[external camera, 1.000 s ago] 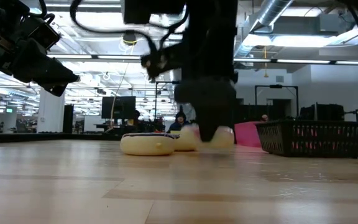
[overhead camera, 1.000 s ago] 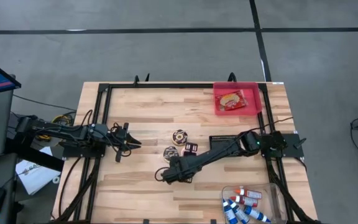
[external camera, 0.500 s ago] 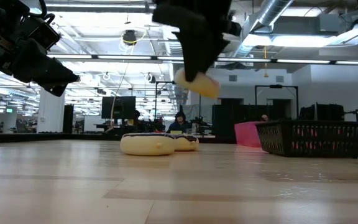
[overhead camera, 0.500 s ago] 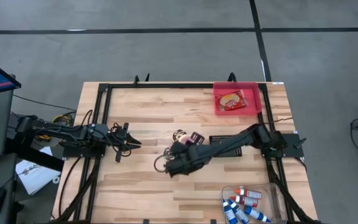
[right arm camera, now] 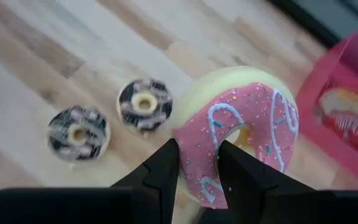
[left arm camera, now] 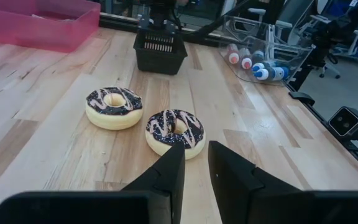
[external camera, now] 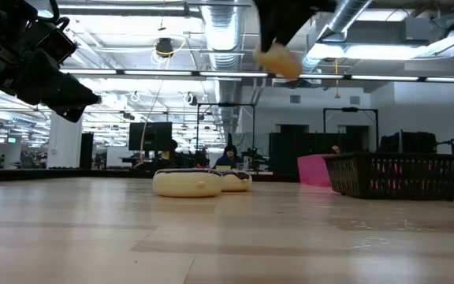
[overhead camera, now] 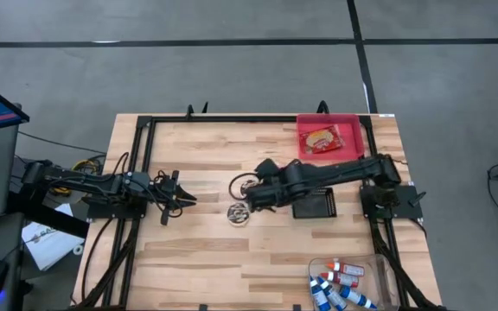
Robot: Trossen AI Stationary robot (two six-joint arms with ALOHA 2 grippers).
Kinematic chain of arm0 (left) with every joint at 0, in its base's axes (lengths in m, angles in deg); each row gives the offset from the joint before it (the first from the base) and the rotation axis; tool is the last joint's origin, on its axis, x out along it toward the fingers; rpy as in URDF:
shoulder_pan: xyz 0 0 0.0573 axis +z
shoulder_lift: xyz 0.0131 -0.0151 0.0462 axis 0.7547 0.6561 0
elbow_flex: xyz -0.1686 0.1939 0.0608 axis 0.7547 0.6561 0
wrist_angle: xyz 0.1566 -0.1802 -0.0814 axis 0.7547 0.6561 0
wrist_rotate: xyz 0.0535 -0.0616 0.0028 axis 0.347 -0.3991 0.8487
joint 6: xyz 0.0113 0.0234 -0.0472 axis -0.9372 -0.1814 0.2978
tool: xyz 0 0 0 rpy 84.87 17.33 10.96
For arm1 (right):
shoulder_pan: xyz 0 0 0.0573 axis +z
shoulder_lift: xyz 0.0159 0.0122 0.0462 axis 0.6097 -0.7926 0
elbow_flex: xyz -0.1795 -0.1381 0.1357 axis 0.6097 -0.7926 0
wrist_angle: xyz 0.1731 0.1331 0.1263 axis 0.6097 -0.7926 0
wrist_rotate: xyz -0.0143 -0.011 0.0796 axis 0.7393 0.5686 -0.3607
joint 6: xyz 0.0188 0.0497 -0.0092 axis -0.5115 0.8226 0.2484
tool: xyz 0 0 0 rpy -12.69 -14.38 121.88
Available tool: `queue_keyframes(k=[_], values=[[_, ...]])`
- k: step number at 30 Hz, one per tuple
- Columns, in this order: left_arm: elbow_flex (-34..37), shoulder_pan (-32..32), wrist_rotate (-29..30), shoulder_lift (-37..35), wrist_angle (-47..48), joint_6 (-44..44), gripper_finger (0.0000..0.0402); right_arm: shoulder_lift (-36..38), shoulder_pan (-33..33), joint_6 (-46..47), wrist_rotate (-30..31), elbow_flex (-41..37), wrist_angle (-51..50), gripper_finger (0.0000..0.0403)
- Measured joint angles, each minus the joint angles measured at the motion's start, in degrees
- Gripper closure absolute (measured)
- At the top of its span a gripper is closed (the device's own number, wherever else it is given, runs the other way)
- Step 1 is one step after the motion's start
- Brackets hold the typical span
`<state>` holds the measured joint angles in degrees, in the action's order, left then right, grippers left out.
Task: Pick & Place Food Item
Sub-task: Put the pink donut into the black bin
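My right gripper (right arm camera: pixel 199 152) is shut on a pink-frosted donut (right arm camera: pixel 241 118) and holds it high above the table's middle (external camera: pixel 279 61). Below it, two chocolate-frosted donuts (left arm camera: pixel 114 107) (left arm camera: pixel 174 130) lie flat on the wood. In the high view one of them (overhead camera: pixel 237 212) shows just near of my right gripper (overhead camera: pixel 247 190), which covers the other. My left gripper (left arm camera: pixel 196 152) waits at the table's left, level, its fingers a narrow gap apart with nothing between them. A pink tray (overhead camera: pixel 353 138) stands at the far right. My right gripper pinches one side of the donut's ring (right arm camera: pixel 197 165) between its two fingers. One finger is on the cream outer rim and the other stands at the edge of the hole. The fingers slant down from the table's right. The donut is tilted and clear of the table.
A food item (overhead camera: pixel 322 138) lies in the pink tray. A black basket (overhead camera: pixel 314 200) sits right of the donuts, under my right arm. A clear bin of bottles (overhead camera: pixel 344 281) is at the near right. Bare wood lies near and left of the donuts.
My right gripper has risen high off the table and gone toward the far edge, rolling its wrist. It stays shut on the pink donut, which has been lifted clear from beside the two chocolate donuts and now sits tilted. The two chocolate donuts have kept their places.
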<state>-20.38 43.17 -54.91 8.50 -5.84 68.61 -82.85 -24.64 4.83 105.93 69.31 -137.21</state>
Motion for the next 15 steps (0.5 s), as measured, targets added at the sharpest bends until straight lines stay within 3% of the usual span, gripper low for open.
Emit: queue_keyframes(k=[9, 15], values=[[0.0, 0.01, -0.01, 0.01, 0.0, 0.0, 0.0334, 3.13, 3.67, 4.07, -9.9, -0.83, -5.31, 0.03], [0.0, 0.02, -0.01, -0.01, 0.0, 0.0, 0.0334, 6.29, 4.85, 12.79, -12.26, -8.67, -5.33, 0.03]])
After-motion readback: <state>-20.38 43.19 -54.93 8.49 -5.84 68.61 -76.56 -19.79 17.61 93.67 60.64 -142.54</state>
